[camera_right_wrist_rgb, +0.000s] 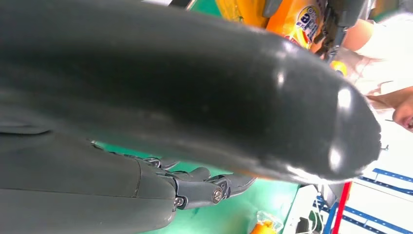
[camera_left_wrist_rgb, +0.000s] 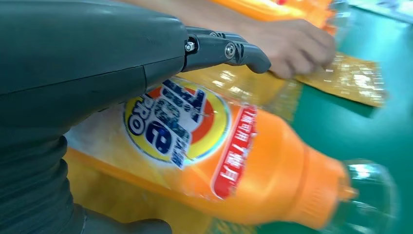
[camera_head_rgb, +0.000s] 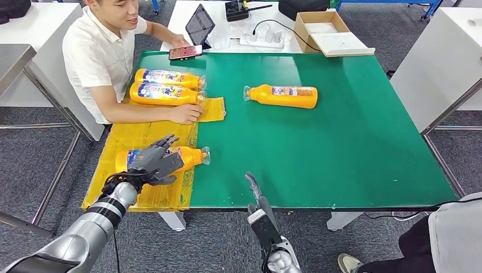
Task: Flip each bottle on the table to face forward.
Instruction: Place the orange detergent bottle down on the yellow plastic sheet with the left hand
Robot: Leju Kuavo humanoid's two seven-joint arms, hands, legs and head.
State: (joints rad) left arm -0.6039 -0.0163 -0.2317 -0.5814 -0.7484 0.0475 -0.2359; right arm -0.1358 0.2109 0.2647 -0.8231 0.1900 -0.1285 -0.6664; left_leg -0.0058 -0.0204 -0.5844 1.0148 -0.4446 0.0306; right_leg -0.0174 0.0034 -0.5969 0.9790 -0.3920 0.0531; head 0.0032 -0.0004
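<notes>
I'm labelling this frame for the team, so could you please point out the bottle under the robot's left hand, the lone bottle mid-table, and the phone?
Bottle under left hand (camera_head_rgb: 190, 155): head view, orange shoulder near the cap.
Lone bottle (camera_head_rgb: 287, 96): head view, mid-body.
Phone (camera_head_rgb: 185, 52): head view, screen centre.

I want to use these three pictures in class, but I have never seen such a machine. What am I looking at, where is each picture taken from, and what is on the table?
It is a two-armed humanoid robot. The wide picture looks down from its head; the close-ups come from cameras at its wrists. On the green table lie four orange bottles. The left robot hand rests on the nearest bottle, seen close in the left wrist view. The right robot hand holds nothing. A seated person rests a hand beside two bottles; another bottle lies apart.
</notes>
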